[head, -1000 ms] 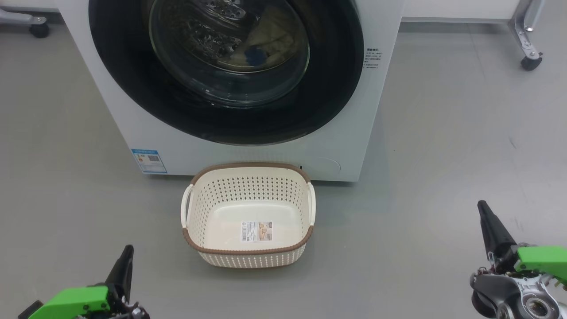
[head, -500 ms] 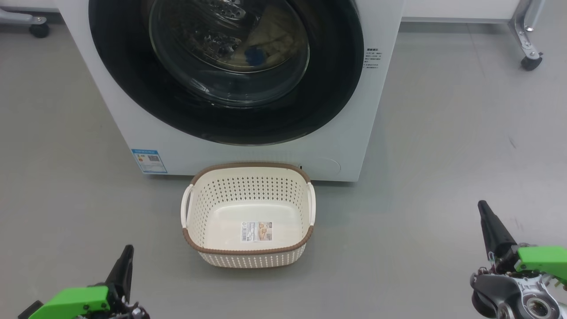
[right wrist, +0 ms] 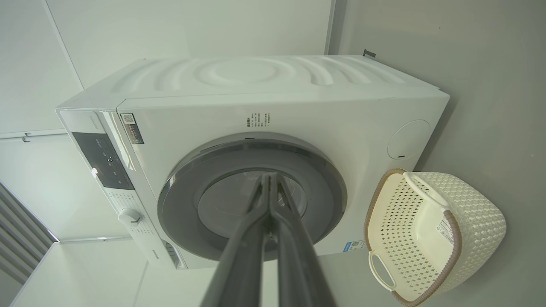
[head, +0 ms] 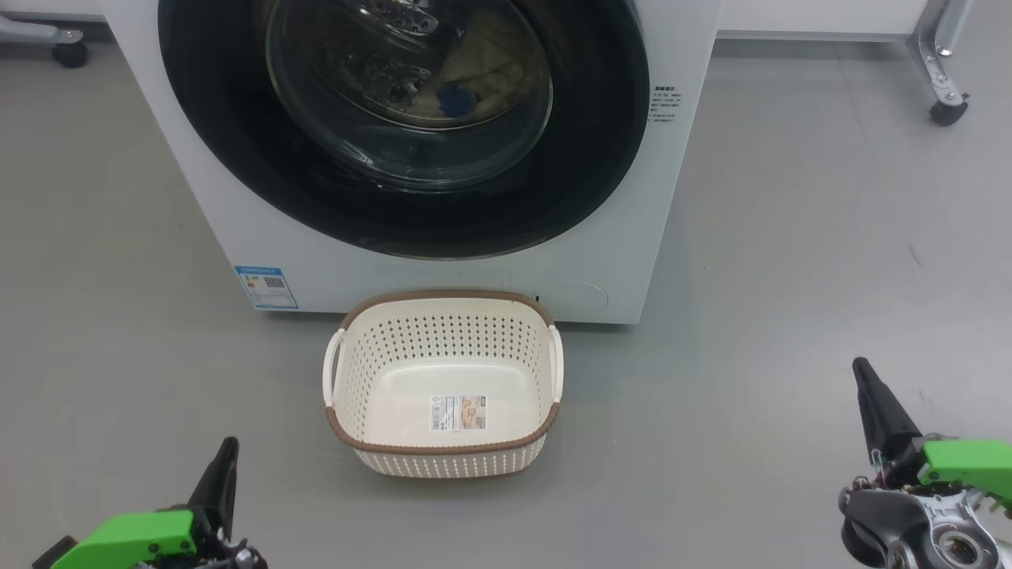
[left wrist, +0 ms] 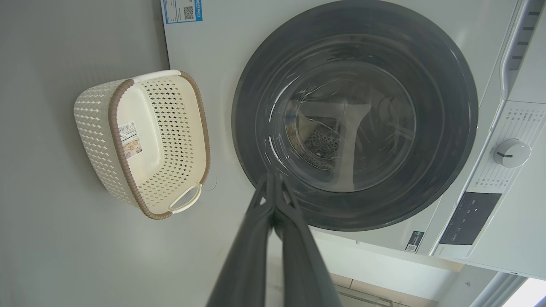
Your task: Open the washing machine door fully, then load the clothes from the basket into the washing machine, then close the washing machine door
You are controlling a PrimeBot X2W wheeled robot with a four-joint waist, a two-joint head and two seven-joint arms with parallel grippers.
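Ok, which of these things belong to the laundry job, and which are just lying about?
Job: washing machine; washing machine door, shut; clothes behind its glass; basket, empty; left end effector and right end effector, both shut.

Lying about: caster at the far left; frame leg on its own wheel at the far right.

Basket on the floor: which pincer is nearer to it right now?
Left. The left pincer sits just off the basket at its left-front corner; the right pincer is much farther out to its right.
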